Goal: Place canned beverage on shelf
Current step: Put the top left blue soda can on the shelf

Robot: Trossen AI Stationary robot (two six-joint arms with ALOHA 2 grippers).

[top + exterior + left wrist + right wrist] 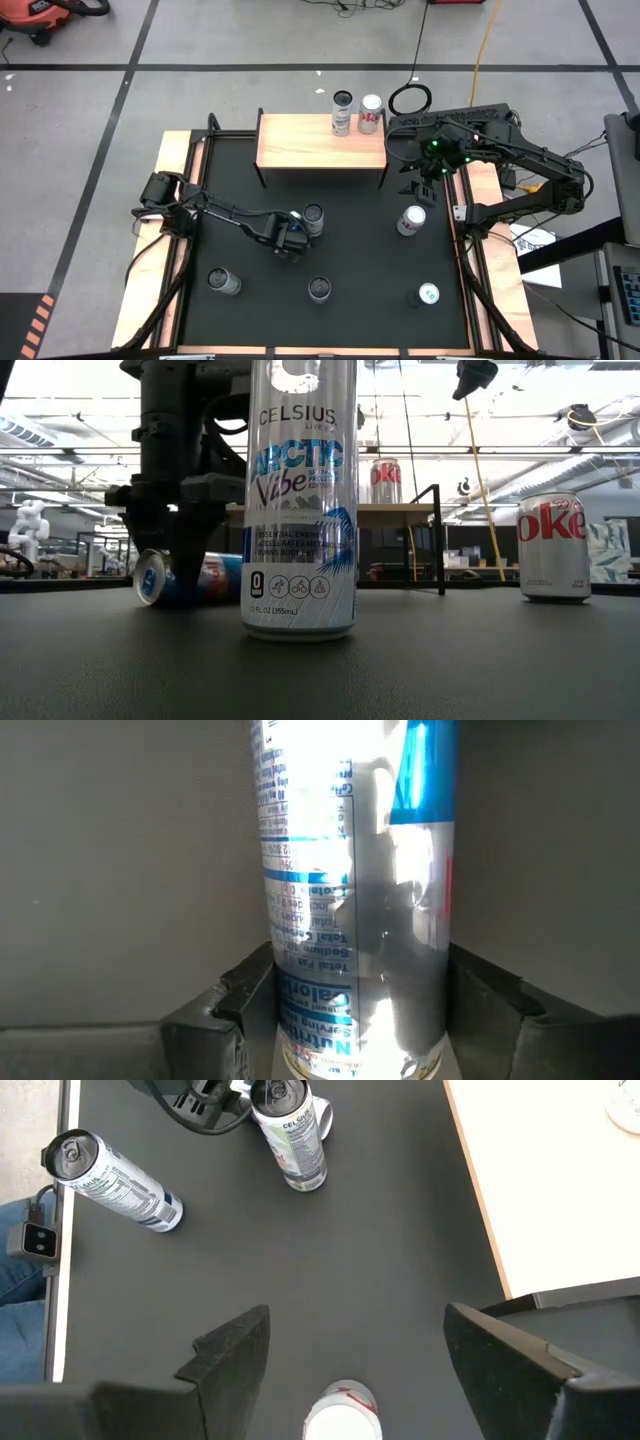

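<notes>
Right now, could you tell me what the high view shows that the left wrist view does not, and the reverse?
Only the high view shows the shelf carrying two cans, five more cans standing on the black mat, and the right gripper hanging open beside the shelf. Only the left wrist view shows the nutrition label on the lying can. Both show the left gripper with that blue and silver can between its fingers.

Background stuff: grey floor (80,110) crossed by black tape lines (300,66), a red vacuum-looking machine (40,15) in the upper left corner, and a yellow cable (484,40) dropping in from the top, right of centre. There's also a black cable loop (410,98) just below it and orange-striped tape (40,318) at lower left. The black mat (350,250) is flanked by wooden side strips (172,145).
</notes>
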